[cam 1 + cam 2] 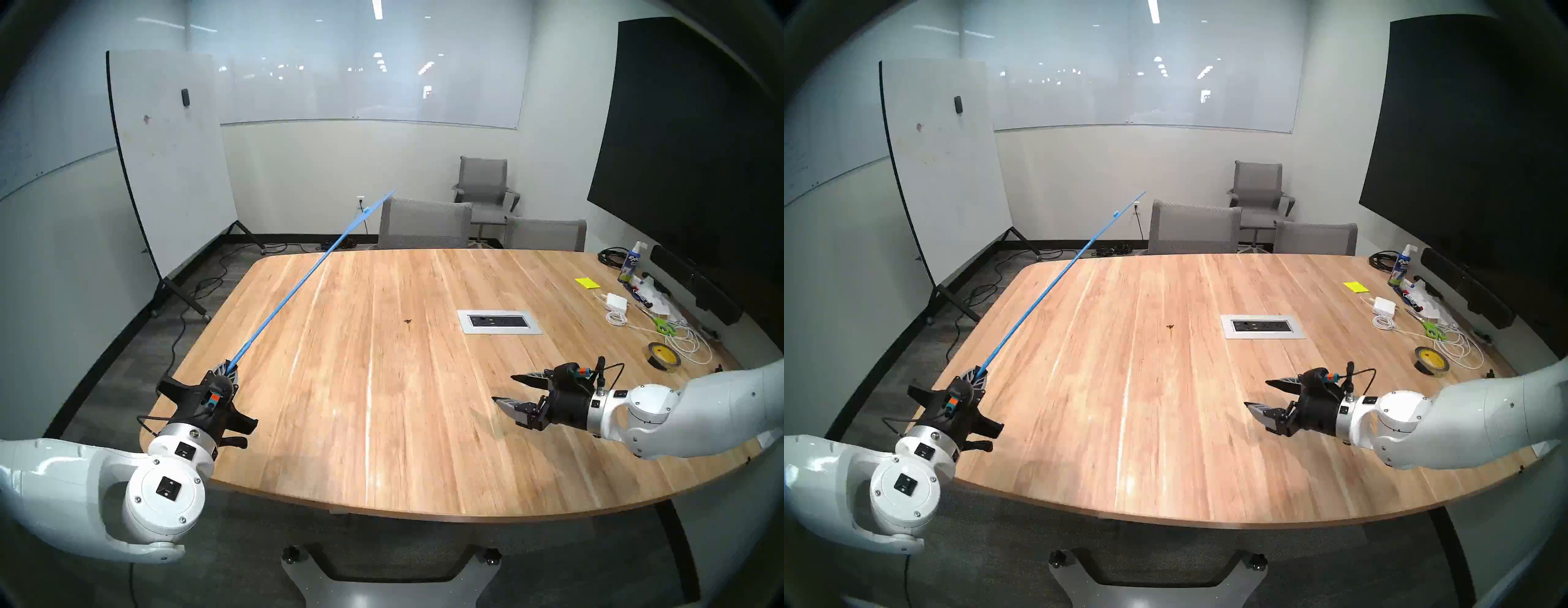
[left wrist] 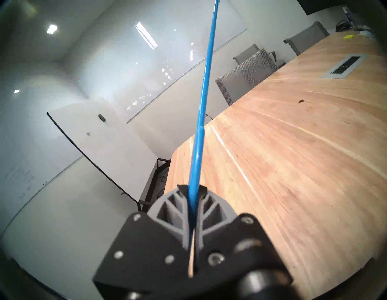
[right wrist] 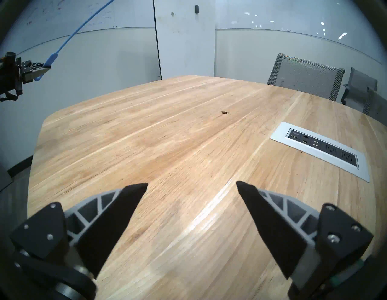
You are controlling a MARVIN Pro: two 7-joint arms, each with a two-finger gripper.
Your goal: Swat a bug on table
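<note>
Left gripper [image 1: 229, 375]: fingers [image 2: 178, 207] pinched tight on the handle end of one blue fly swatter [image 1: 292, 293]. The shaft is raised, angling up and away over the counter's [image 1: 382, 446] far-left corner, with the head seen edge-on near the chairs.

Right gripper [image 1: 507, 392]: fingers [image 3: 117, 217] spread wide, holding nothing, hovering low over the near-right counter.

One bug [image 1: 408, 321], a tiny dark speck, sits on the bare wood mid-counter, left of the silver outlet panel [image 1: 499, 321] and well apart from both grippers. It also shows in the right wrist view [image 3: 225, 113].

Risks, as judged:
- The long thin shaft looks whippy. A fast swing may lag and land the head short of or beside the bug.
- The head is edge-on now. Without a wrist roll it would strike on its edge, not flat.
- The grip is on the very end of the handle, so the swatter could twist or slip on impact.
- An overshoot to the right could hit the outlet panel.

Count:
- one swatter
- one bug
- one outlet panel
- three grey chairs [image 1: 424, 225]
- one rolling whiteboard [image 1: 169, 161]
- one tape roll [image 1: 664, 356]
- one pair of green scissors [image 1: 663, 327]
</note>
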